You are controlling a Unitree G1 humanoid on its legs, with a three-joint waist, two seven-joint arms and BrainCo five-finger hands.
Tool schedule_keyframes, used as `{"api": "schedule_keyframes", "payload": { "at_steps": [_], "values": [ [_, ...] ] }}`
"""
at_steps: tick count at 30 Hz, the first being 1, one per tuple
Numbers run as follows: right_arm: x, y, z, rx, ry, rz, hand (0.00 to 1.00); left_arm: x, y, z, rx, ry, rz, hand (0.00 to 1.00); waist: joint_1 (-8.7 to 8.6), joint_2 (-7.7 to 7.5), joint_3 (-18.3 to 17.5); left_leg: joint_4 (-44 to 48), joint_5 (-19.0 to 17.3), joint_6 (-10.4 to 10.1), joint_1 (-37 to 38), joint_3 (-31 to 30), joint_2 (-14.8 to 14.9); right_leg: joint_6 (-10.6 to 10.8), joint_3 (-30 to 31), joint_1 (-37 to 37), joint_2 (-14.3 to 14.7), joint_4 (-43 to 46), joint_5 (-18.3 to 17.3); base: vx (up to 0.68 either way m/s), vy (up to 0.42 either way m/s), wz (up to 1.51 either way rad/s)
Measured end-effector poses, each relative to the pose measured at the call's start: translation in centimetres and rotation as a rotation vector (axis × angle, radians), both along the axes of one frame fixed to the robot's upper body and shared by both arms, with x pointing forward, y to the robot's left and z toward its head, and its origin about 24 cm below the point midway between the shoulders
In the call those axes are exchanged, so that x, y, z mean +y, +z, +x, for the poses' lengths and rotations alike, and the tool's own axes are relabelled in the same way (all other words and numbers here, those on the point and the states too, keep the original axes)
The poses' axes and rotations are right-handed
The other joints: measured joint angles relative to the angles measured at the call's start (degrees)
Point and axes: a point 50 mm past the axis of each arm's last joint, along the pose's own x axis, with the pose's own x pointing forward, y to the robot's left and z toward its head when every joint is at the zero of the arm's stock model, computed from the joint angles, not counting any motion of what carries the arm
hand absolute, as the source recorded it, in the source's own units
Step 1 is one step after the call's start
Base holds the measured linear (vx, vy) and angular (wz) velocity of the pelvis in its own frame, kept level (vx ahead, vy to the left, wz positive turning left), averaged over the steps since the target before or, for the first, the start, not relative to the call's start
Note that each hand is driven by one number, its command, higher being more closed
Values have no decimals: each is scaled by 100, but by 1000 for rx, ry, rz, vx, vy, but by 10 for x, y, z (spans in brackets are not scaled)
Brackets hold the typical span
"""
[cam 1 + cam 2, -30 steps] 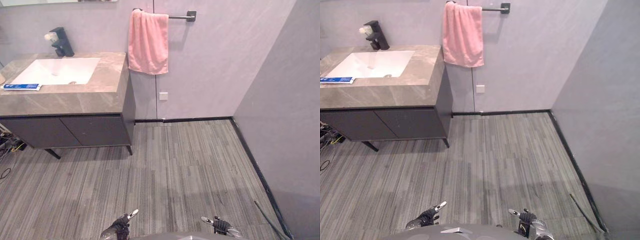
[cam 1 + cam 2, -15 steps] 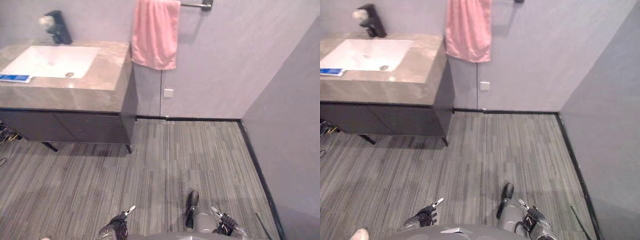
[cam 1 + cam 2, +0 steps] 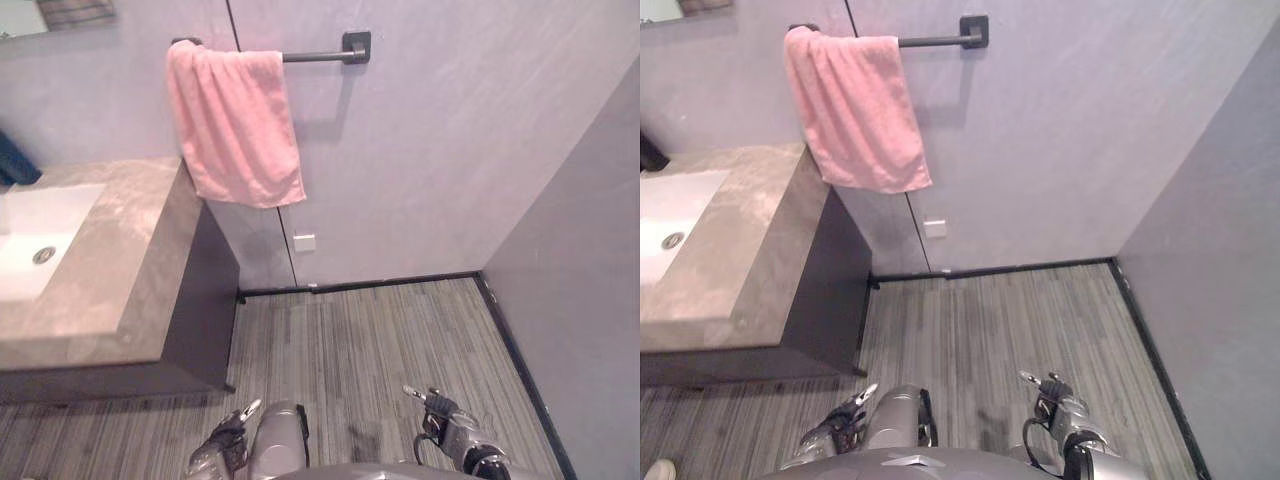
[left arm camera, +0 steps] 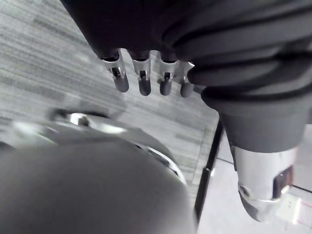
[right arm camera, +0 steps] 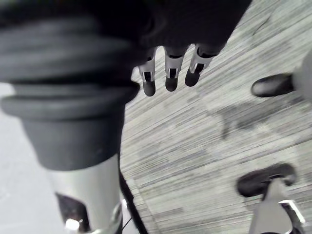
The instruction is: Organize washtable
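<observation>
**Both hands low and empty, bench ahead to the left**

The striped grey floor (image 3: 380, 330) lies below both hands. The stone-topped bench (image 3: 120, 270) stands well ahead of the left hand (image 3: 228, 443) and off to the left of its fingers (image 4: 145, 83). A pink towel (image 3: 240, 125) hangs far ahead of them, just past the bench's right end. A white sink (image 3: 40, 235) sits in the bench top. The towel's black rail (image 3: 320, 55) is on the wall. The left fingers hang straight, loosely apart, holding nothing. The right hand (image 3: 438, 408) has relaxed fingers (image 5: 170, 78), likewise empty.

You get the bench (image 3: 110, 270) and sink (image 3: 40, 235) cut by the left edge; the tap (image 3: 12, 160) is a dark sliver there.
</observation>
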Motion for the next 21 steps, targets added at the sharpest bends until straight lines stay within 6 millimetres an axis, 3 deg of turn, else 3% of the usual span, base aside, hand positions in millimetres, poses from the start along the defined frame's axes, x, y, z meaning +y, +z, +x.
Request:
{"api": "schedule_keyframes", "payload": {
  "at_steps": [1,2,3,5,6,7,8,10,12,14,15,17,18,19,21],
  "values": [
    [1,-2,-4,10,37,-16,0,-3,-3,-12,36,22,-11,0,13,30,-46,-590,519,-3,-24,-161,-61,118,16,173,-60,42,-274,328,132,1],
    [8,-6,-12,39,52,-2,0,2,-4,-22,58,46,-5,0,7,-177,-185,-389,855,-28,-96,-274,-363,94,26,277,-255,196,-420,626,145,24],
    [12,-9,-18,55,51,12,0,6,-4,-25,72,47,7,0,10,-328,-228,-345,976,158,-10,-263,-560,-22,73,165,-455,668,-298,676,109,33],
    [15,-11,-23,76,54,18,0,9,-5,-29,93,36,13,0,28,-399,-235,-393,865,290,321,-177,-747,-72,424,-182,-619,1780,165,532,158,23],
    [15,-13,-27,91,52,19,0,9,-4,-29,97,20,17,0,18,-403,-235,-528,794,376,632,-163,-839,-15,662,-400,-667,2510,573,494,175,20],
    [14,-15,-33,109,44,21,0,9,-4,-28,97,-1,20,0,5,-399,-222,-711,742,429,987,-169,-933,131,799,-598,-692,3255,766,371,124,20],
    [13,-16,-35,113,36,22,0,8,-4,-26,94,-12,20,0,-4,-360,-205,-858,703,488,1320,-173,-969,208,826,-798,-693,3910,816,266,65,18],
    [11,-17,-40,116,2,36,0,5,-4,-22,85,-58,23,0,-23,-235,-150,-1404,671,523,2106,-232,-1014,159,390,-1310,-713,4890,795,84,1,17],
    [9,-16,-40,107,-11,39,0,7,-4,-22,92,-80,32,0,-101,-257,-159,-1750,634,502,2533,-314,-1020,91,-25,-1507,-810,4725,667,-62,-1,20],
    [7,-16,-41,103,-27,38,0,6,-4,-22,94,-89,32,0,-119,-241,-157,-1835,472,452,2716,-319,-979,144,-419,-1569,-951,3840,468,-137,47,3],
    [6,-16,-40,100,-28,38,0,6,-4,-23,96,-88,32,0,-117,-234,-163,-1825,355,442,2737,-301,-933,174,-510,-1560,-892,2913,473,-67,-7,-14],
    [6,-16,-39,97,-24,39,0,7,-4,-24,97,-88,34,0,-116,-261,-182,-1827,281,327,2666,-294,-896,284,-502,-1539,-695,1496,788,43,-105,-11],
    [7,-16,-40,100,-24,39,0,8,-4,-24,97,-87,37,0,-115,-307,-191,-1836,247,244,2625,-297,-917,293,-459,-1541,-624,995,1260,106,-211,-10],
    [5,-17,-43,112,-23,36,0,8,-4,-25,103,-86,37,0,-115,-369,-235,-1875,215,136,2630,-307,-919,262,-448,-1478,-552,686,1402,143,-259,-16],
    [3,-17,-45,120,-12,26,0,3,-5,-26,104,-84,25,0,-135,-221,-356,-1983,262,-33,2525,-353,-778,230,-500,-1435,-383,303,1341,146,-234,-3]
  ]
}}
